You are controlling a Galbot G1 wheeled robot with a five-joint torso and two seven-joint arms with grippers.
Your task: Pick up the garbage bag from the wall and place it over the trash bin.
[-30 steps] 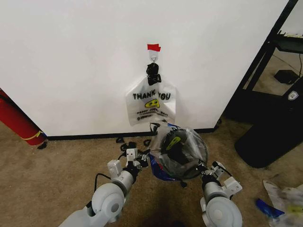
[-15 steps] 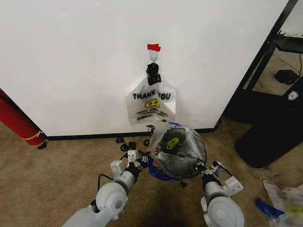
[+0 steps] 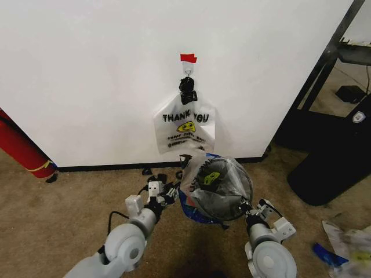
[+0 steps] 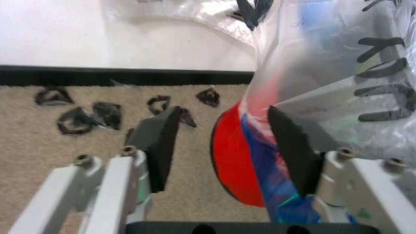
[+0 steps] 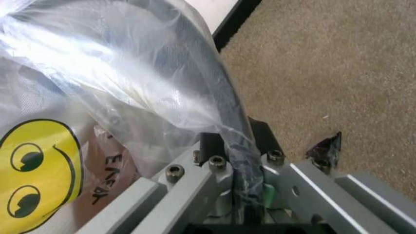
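A white wall [image 3: 87, 69] with a black baseboard fills the scene above tan carpet [image 3: 58, 220], a red cylinder [image 3: 20, 147] leaning at its left edge. On a hook under a scrap of red tape [image 3: 188, 58] hangs a whitish bag [image 3: 184, 124] printed "THANK YOU" over a yellow smiley; the finer lines beneath are too small to read. Below it, on the carpet against the baseboard, a clear whitish bag [image 3: 217, 185] drapes over the bin [image 4: 231, 156], whose red base shows beneath the plastic. Over the past second the left gripper [image 4: 224, 146] has swung outward, away from the bin; its jaws stand apart, one pad beside the bin's blue side, though contact cannot be judged. The plastic has settled lower around the rim. The right gripper [image 5: 237, 170] is clamped on a fold of the bag at the bin's right side. The bag appears largely seated, with release seemingly under way. Dark lettering runs across it, with "YOU" readable here.
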